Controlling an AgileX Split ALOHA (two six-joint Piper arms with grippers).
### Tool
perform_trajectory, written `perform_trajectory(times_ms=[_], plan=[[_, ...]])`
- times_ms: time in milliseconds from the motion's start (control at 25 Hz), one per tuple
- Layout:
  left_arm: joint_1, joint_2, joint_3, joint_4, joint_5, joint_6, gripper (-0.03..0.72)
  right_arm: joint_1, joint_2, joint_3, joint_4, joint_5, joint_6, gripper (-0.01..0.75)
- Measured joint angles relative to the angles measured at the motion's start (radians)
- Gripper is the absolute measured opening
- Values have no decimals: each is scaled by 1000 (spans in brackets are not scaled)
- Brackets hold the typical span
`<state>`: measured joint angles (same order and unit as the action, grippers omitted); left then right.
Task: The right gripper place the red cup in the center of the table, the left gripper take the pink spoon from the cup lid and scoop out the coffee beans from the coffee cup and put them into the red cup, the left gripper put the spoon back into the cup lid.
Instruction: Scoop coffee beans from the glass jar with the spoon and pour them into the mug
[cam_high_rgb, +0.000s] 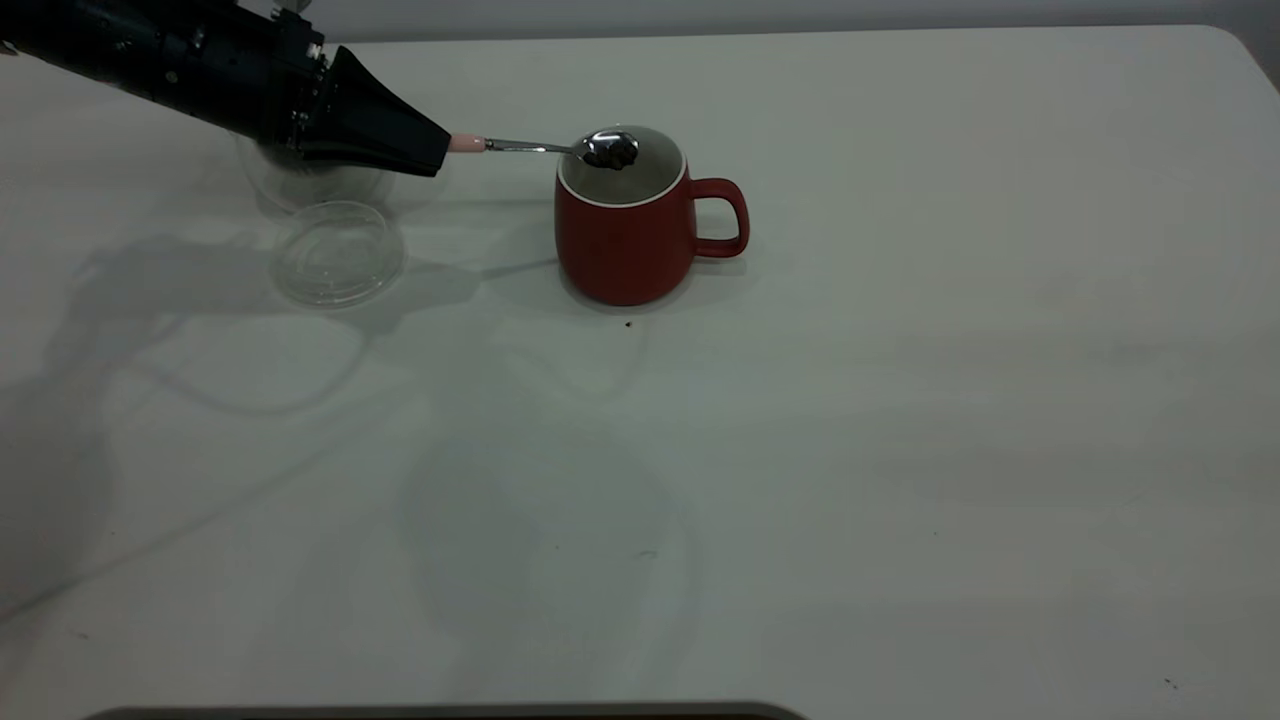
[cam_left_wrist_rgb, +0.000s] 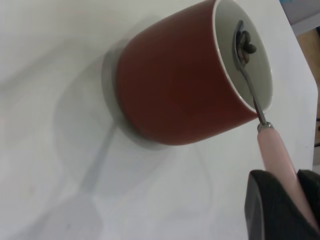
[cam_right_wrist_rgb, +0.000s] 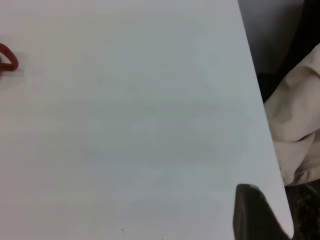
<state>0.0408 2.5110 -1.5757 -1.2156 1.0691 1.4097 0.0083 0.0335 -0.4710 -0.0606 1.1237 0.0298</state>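
The left pincer (cam_high_rgb: 440, 152) comes in from the far left and pinches the pink handle of the spoon (cam_high_rgb: 545, 147), held about level. The spoon's bowl sits over the open mouth of the red cup (cam_high_rgb: 625, 240) and carries a few beans (cam_left_wrist_rgb: 245, 48). The cup stands upright near the middle of the surface (cam_high_rgb: 900, 420), handle pointing right. Left of it lies the lid (cam_high_rgb: 338, 252), flat and bare, with the glass cup (cam_high_rgb: 315, 180) just beyond, partly hidden by the arm. Only a dark tip of the right pincer (cam_right_wrist_rgb: 257, 215) shows, near the surface's edge; whether it is spread I cannot tell.
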Motion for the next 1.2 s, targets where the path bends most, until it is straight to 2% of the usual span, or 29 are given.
perform_trajectory(times_ms=[680,880,1040,1200], plan=[[-1,-88,0,85,-12,28,121,0,0,0,0,0,0,239],[-25,-103,0,111,-50,26,121,0,0,0,0,0,0,239],[-26,-122,0,135,-59,-19,121,0,0,0,0,0,0,239],[6,-185,0,168,-30,-119,121,0,0,0,0,0,0,239]])
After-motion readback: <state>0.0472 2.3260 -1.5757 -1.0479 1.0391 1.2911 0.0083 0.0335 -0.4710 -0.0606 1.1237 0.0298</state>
